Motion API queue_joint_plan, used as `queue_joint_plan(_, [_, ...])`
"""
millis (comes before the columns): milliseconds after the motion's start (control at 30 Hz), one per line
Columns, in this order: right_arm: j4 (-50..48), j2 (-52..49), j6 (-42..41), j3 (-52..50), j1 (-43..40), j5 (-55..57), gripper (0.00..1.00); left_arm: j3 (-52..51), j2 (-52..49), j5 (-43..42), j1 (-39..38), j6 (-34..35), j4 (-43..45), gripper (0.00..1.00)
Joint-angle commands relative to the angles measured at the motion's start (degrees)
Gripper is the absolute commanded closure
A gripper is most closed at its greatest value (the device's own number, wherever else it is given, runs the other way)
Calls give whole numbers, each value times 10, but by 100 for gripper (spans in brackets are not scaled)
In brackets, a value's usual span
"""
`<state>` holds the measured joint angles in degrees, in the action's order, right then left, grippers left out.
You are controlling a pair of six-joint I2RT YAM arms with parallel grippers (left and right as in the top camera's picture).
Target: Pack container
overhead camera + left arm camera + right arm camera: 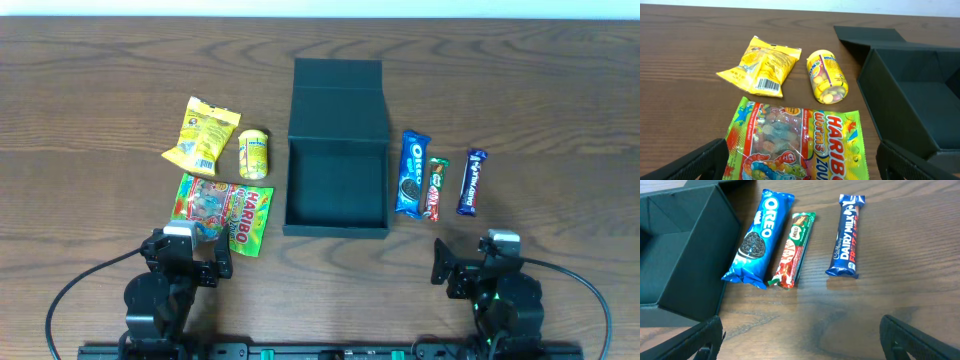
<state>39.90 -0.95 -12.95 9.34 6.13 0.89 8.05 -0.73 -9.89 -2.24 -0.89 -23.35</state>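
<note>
Container [336,186] mouth-up, flap flat on far side, long axis near-to-far.

- table [100,60]: dark brown wood grain, smooth, with a faint sheen.
- container [337,100]: rigid board, dark teal, matt inside and out.
- haribo bag [795,145]: glossy plastic film, partly clear, lightly wrinkled.
- yellow packet [762,70]: crinkled printed film, shiny along the creases.
- small tub [826,76]: smooth plastic with a clear end.
- oreo pack [760,237], milo bar [792,250], dairy milk bar [846,235]: glossy printed wrappers with crimped ends.
</note>
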Motion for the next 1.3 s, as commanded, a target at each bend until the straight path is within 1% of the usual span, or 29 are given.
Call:
queue_joint_plan(0, [1,6,6,-3,0,-1,1,-12,5,-2,3,0,1,5])
queue_joint_plan(1133, [1,6,6,-3,0,0,1,-12,5,-3,3,2,1,5])
queue_joint_plan(1267, [1,6,6,-3,0,-1,1,-12,5,-28,3,80,1,4])
